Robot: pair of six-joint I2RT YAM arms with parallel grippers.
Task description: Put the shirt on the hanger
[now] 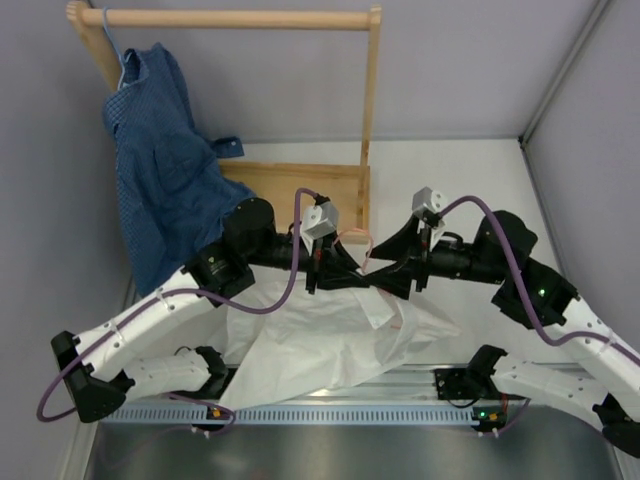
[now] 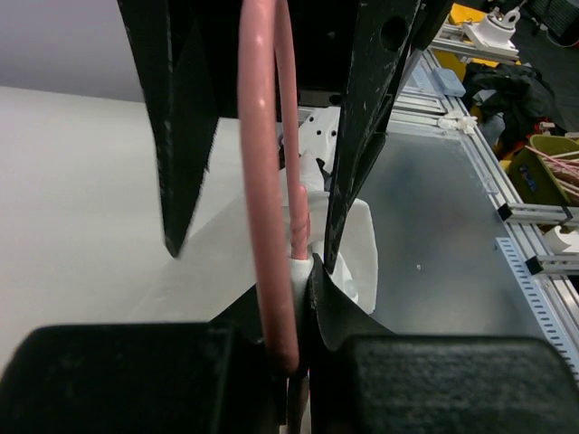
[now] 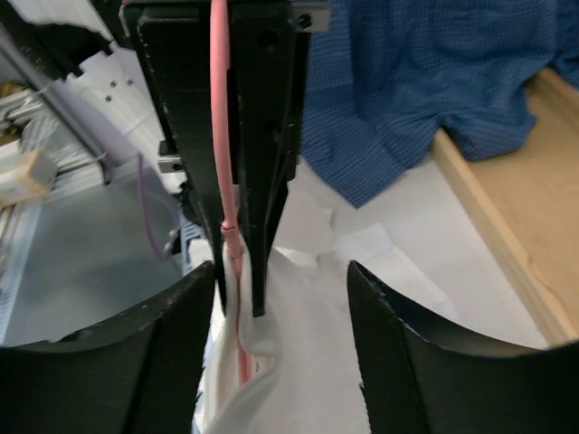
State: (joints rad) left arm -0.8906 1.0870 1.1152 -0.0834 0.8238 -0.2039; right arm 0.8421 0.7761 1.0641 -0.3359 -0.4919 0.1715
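Shirts: 2, the white shirt (image 1: pixel 330 345) and the blue checked shirt (image 1: pixel 160 170).
Hangers: 2, the pink hanger (image 2: pixel 265 226) and a pale hanger (image 1: pixel 108 35) (only its hook shows).
Wooden rack (image 1: pixel 230 18): 1.
Grippers: 2, the left gripper (image 1: pixel 352 277) and the right gripper (image 1: pixel 393 277).

The shirt (image 1: pixel 320 345) is plain white, the wire hanger (image 2: pixel 267 226) pink, the hung shirt (image 1: pixel 160 180) blue (fine checks), the rack (image 1: pixel 240 18) pale wood.

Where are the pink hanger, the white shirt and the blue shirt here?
pink hanger (image 2: pixel 264 226): left wrist view, on its wire loop.
white shirt (image 1: pixel 320 345): top external view, on its crumpled middle.
blue shirt (image 1: pixel 160 170): top external view, on its hanging body.
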